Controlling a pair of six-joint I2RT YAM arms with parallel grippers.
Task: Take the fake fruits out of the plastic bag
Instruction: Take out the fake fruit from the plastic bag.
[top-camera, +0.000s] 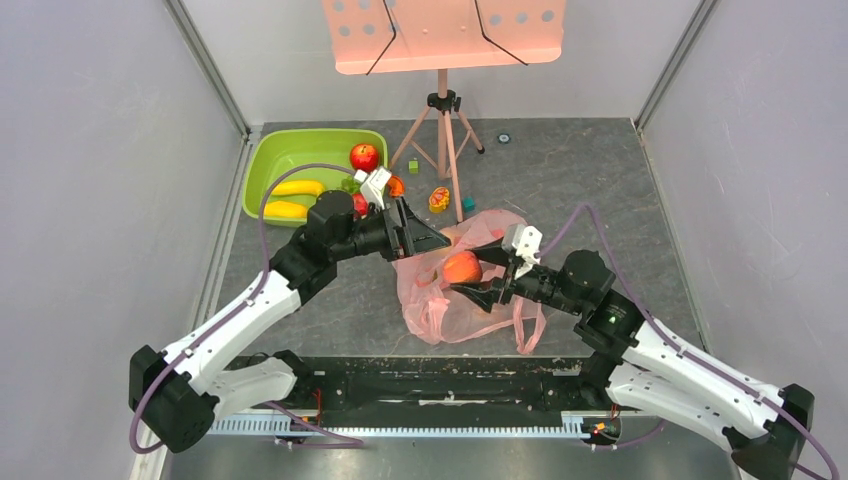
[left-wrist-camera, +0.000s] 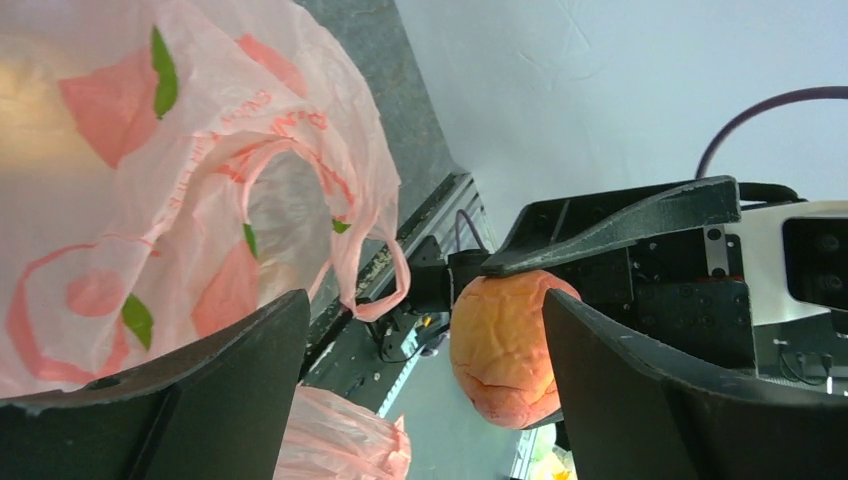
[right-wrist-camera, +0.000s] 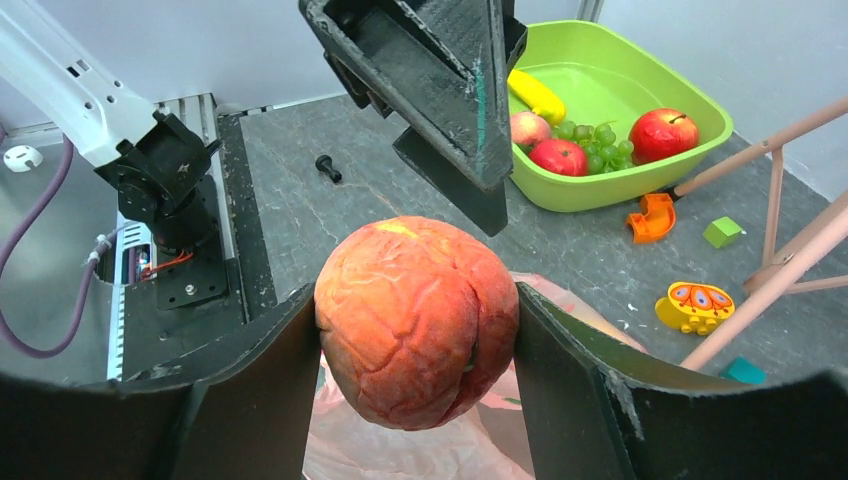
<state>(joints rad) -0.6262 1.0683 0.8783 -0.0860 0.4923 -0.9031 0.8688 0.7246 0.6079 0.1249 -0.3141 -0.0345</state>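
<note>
My right gripper (top-camera: 468, 270) is shut on a pinkish-orange peach (top-camera: 461, 267) and holds it just above the pink plastic bag (top-camera: 450, 300). In the right wrist view the peach (right-wrist-camera: 418, 320) fills the gap between my fingers (right-wrist-camera: 270, 380), with the bag (right-wrist-camera: 400, 450) below. My left gripper (top-camera: 440, 238) is open and empty, beside the bag's far-left edge and facing the peach. In the left wrist view the bag (left-wrist-camera: 150, 200) hangs at the left and the peach (left-wrist-camera: 505, 345) shows between my open fingers (left-wrist-camera: 620, 380). I cannot tell if fruit is inside the bag.
A lime-green basin (top-camera: 300, 150) at the back left holds yellow bananas (top-camera: 297, 187), red apples (right-wrist-camera: 662, 132) and grapes (right-wrist-camera: 590, 158). A pink music-stand tripod (top-camera: 445, 130) stands behind the bag. Small toys lie near it: a yellow one (top-camera: 439, 199), an orange piece (right-wrist-camera: 652, 217), a green cube (right-wrist-camera: 722, 232).
</note>
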